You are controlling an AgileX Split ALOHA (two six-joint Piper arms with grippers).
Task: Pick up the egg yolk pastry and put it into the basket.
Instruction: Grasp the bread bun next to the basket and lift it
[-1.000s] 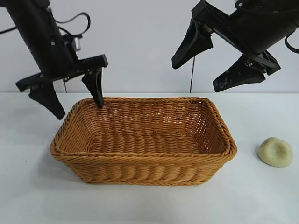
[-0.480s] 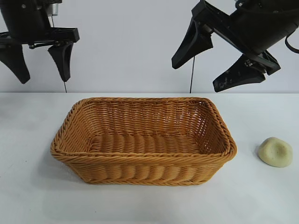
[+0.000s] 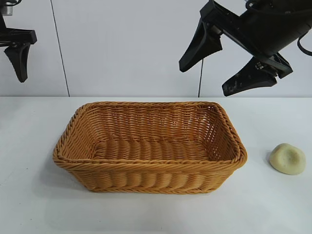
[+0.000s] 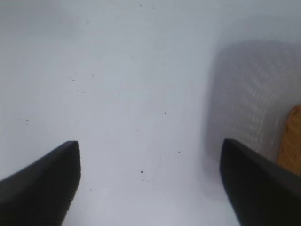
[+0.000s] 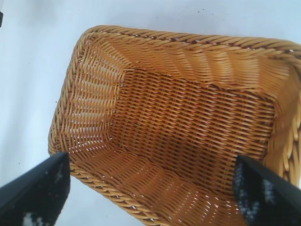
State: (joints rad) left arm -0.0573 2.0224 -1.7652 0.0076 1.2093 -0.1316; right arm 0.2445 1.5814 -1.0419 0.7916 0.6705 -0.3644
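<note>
Nothing of the task is done yet, to judge by how things lie. The pastry (image 3: pixel 287 158) sits untouched on the table (image 3: pixel 156 214), to the right of the basket (image 3: pixel 73 161) and a little apart from its rim. The basket is empty, as the right wrist view confirms. The right gripper (image 3: pixel 229 61) hangs high above the basket's right end with its jaws spread wide, holding nothing. The left gripper (image 3: pixel 18 56) is up at the far left edge of the exterior view, mostly out of sight; its wrist view shows its fingers wide apart over bare table. All is still to do: reach for the pastry, grasp it, lift it, carry it over the rim and release. The right arm looks the nearer one for that.
</note>
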